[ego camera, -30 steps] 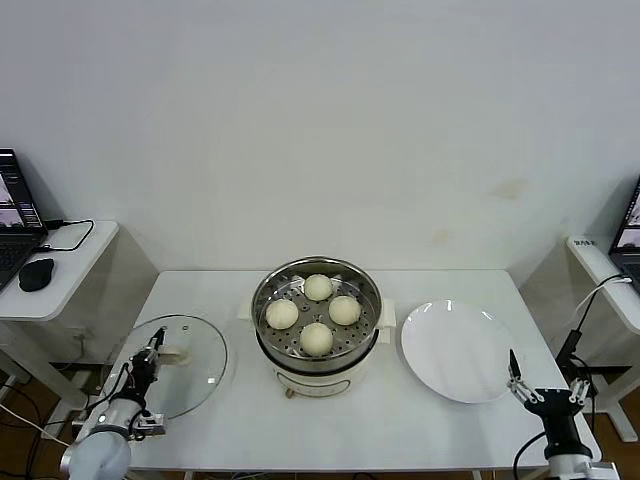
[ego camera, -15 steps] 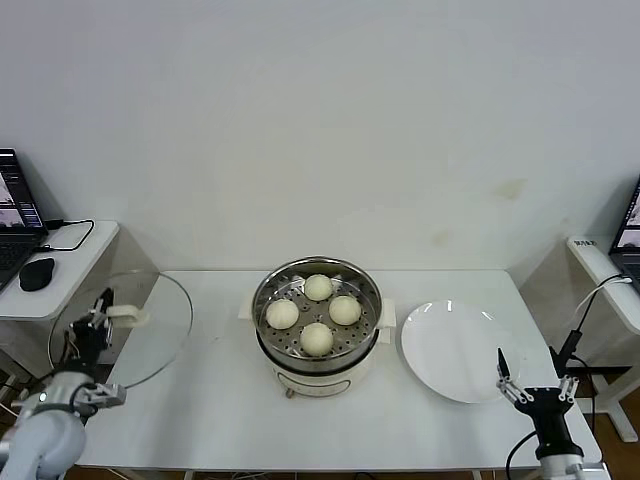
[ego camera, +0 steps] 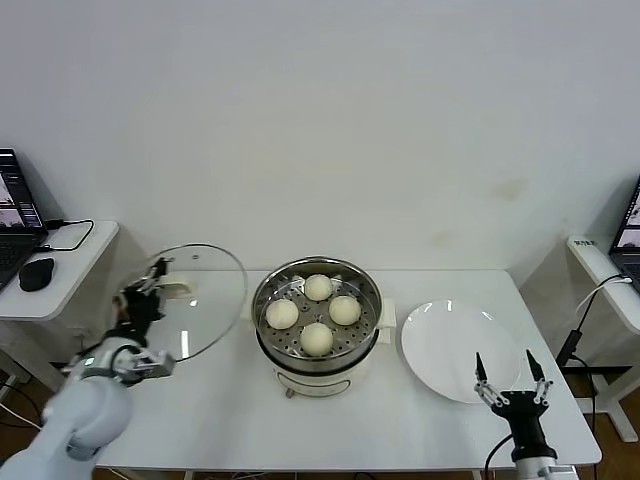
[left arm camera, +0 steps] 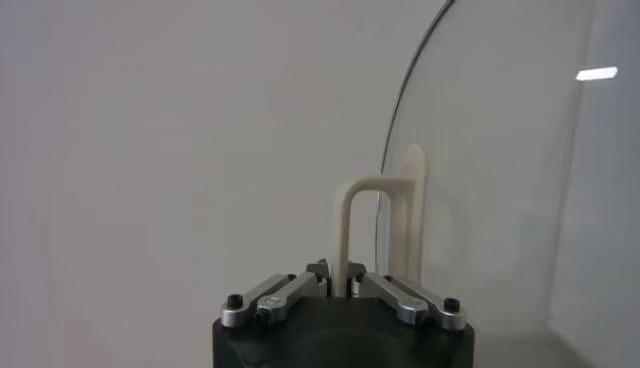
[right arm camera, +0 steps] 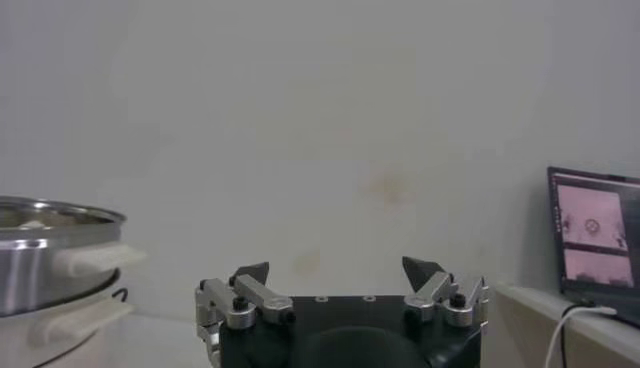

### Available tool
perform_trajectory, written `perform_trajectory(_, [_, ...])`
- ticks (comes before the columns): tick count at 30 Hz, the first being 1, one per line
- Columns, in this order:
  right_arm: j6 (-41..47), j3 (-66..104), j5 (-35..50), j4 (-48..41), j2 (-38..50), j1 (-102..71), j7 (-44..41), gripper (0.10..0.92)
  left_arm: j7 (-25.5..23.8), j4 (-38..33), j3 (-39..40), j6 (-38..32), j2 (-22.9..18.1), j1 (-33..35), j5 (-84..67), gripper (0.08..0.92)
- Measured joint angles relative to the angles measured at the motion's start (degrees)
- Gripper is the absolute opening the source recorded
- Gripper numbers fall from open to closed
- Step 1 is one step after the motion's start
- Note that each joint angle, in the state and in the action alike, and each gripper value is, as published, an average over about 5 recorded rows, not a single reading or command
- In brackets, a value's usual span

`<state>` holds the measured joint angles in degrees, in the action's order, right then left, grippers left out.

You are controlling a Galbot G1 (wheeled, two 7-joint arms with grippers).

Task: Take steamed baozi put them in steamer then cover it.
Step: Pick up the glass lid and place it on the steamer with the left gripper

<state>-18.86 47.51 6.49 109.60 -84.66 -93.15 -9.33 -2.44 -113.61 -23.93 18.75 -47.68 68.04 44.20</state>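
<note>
Left wrist view alone shows left gripper pinching cover handle; cover tilted above table's left edge. Four baozi in steamer, table centre. Right gripper spread, near-right corner beside plate.

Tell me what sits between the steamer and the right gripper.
In the head view, the empty white plate lies between the steamer and the right gripper.

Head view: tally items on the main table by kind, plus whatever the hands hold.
baozi: 4, in the steamer
steamer: 1
cover: 1, held by the left hand
white plate: 1
right hand: holds 0
Total: 7
</note>
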Motion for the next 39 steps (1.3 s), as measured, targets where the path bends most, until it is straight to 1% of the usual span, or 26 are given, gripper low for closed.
perform_trajectory(4, [-0.30,-0.76,-1.68,-1.06,-0.84,0.59,0.56,0.822,-1.95,0.05,7.60,3.17,-1.61,-5.98,0.63,0.155])
perform_trajectory(10, [-0.59,-1.88,-3.92,-2.01,-1.97,1.30,1.07,0.823,-5.67,0.88,17.45,7.22,-5.57,-13.82,4.03,0.155])
perform_trajectory(17, [-1.12,-2.80,-6.22,-2.82,-2.99,1.74,1.35,0.823,-10.46,2.41,25.60,10.57,-10.74,-19.63,9.58,0.155])
perform_trajectory(21, [-1.45,-3.38,-7.27,-3.00,-3.48,1.75,1.40,0.823,-12.82,3.62,28.21,11.29,-13.59,-21.27,13.52,0.155])
perform_trajectory(26, [-1.86,-3.90,-8.29,-3.39,-3.86,1.73,1.48,0.823,-14.57,5.49,30.09,11.58,-16.67,-22.92,18.01,0.155])
perform_trajectory(33, [-2.05,-4.16,-8.83,-3.56,-3.88,1.79,1.50,0.822,-15.70,8.15,31.83,11.52,-20.14,-24.00,22.44,0.155])
perform_trajectory(39, [-2.14,-4.51,-9.13,-3.78,-3.89,1.87,1.49,0.823,-16.21,10.17,32.39,11.07,-22.31,-24.04,25.07,0.155])
